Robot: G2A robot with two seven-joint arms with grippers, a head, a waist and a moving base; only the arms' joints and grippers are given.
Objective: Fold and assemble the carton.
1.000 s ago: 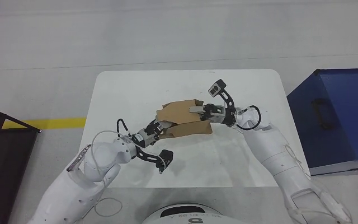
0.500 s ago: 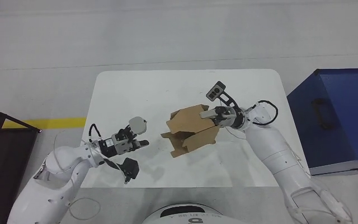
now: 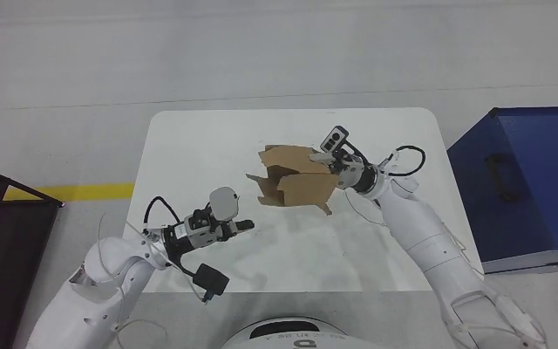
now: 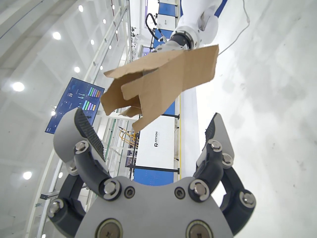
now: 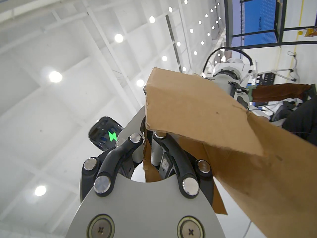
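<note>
**A:** Where is the carton (image 3: 292,179) sitting?

**B:** It is hanging over the middle of the table (image 3: 200,148), carried by the right arm. It is half-formed: brown panels are standing open and loose flaps are sticking out on the side toward the left arm. I cannot tell whether any corner is touching the tabletop.

**A:** Right gripper (image 3: 325,160)?

**B:** It is gripping the carton's right end. In the right wrist view the right gripper (image 5: 148,139) is holding its fingers drawn close, pinching a cardboard edge between them, while a wide panel of the carton (image 5: 198,110) is lying over the fingertips and running away from the camera.

**A:** And the left?

**B:** The left gripper (image 3: 235,212) is hovering over the near left part of the table, well apart from the carton and pointing toward it. In the left wrist view the left gripper (image 4: 148,121) is showing its fingers spread wide, ribbed pads facing each other, gripping nothing. The carton (image 4: 168,75) is showing beyond them, flaps toward the camera.

**A:** Anything around the table?

**B:** A blue case (image 3: 514,188) is standing on the floor just off the right edge. A yellow floor line (image 3: 83,190) is running off to the left.
</note>
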